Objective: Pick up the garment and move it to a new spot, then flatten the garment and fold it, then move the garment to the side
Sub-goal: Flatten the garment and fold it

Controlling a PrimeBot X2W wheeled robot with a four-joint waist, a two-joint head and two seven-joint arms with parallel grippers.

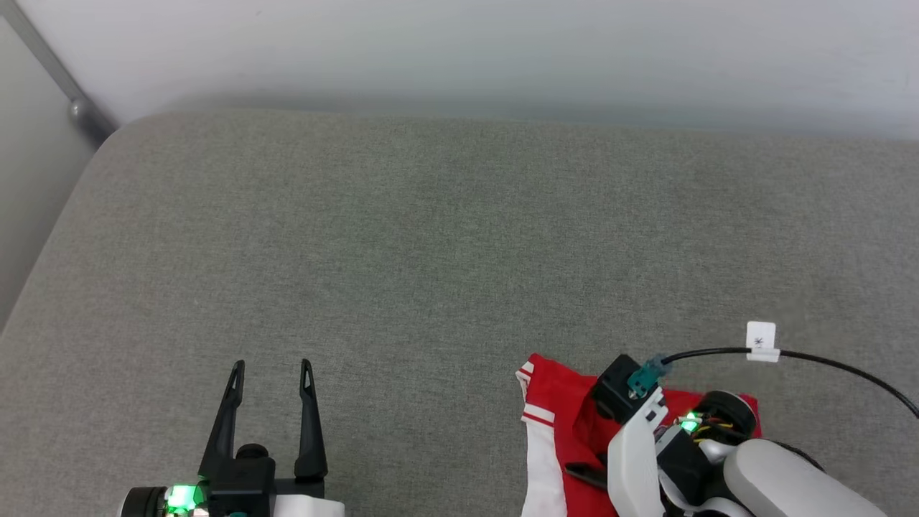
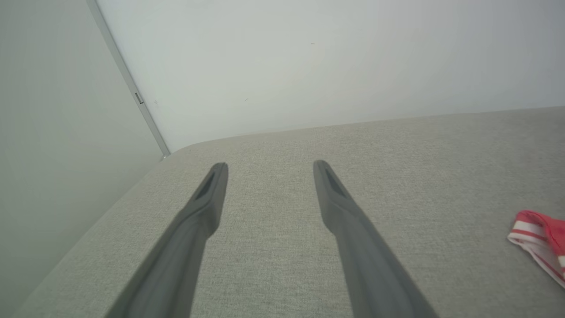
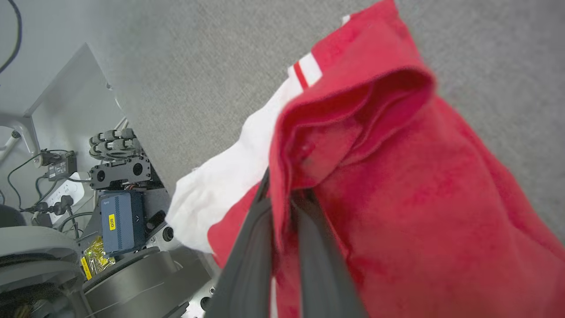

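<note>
The right pincer (image 3: 282, 191) is clamped on a fold of the red and white shirt (image 1: 556, 393), which sits bunched at the near right edge of the desk (image 1: 445, 244). The pincer is probably folding the cloth over and is about to let go of it. The left pincer (image 1: 273, 368) hovers wide open, holding nothing. Grey fabric covers the desk, and a pale wall (image 1: 459, 50) stands behind.

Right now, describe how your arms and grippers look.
Left gripper: two long, tapered black fingers with slotted tips, black base, green light. Right gripper: dark fingers, white bracket, pale grey forearm shell, green light, and a black cable bearing a white tag.
</note>
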